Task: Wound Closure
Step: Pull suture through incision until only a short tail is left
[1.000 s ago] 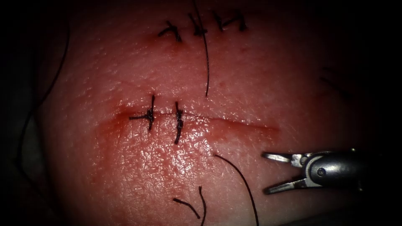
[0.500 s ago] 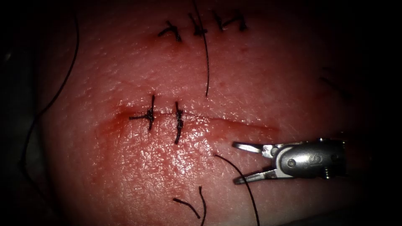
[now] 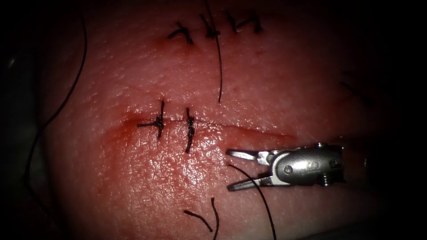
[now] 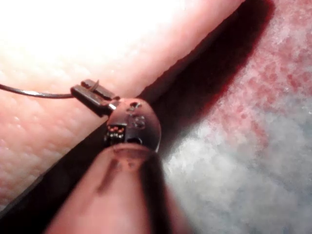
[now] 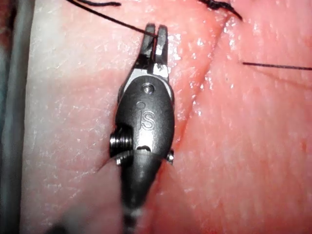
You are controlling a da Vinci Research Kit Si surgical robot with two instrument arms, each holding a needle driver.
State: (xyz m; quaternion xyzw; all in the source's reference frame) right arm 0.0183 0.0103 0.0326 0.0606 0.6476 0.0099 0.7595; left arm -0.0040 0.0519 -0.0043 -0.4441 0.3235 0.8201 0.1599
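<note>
Thread (image 3: 249, 180) between right pincer's (image 3: 229, 171) parted jaws, below cut (image 3: 249, 129)

- Your right tool (image 3: 235, 170) lies on the near side of the cut (image 3: 249, 129), jaws spread, a thread (image 3: 255, 191) crossing over one.
- Two stitches (image 3: 174, 126) bar the cut's left part; the stretch right of them lies bare.
- Cut ends of thread (image 3: 207, 218) litter the near tissue (image 3: 147, 178).
- Your left tool (image 4: 90, 92) grips the needle at the tissue's edge.

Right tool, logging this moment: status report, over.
Right tool open, empty, astride a thread below the cut. Left tool shut on needle. Two stitches on the cut's left part.
</note>
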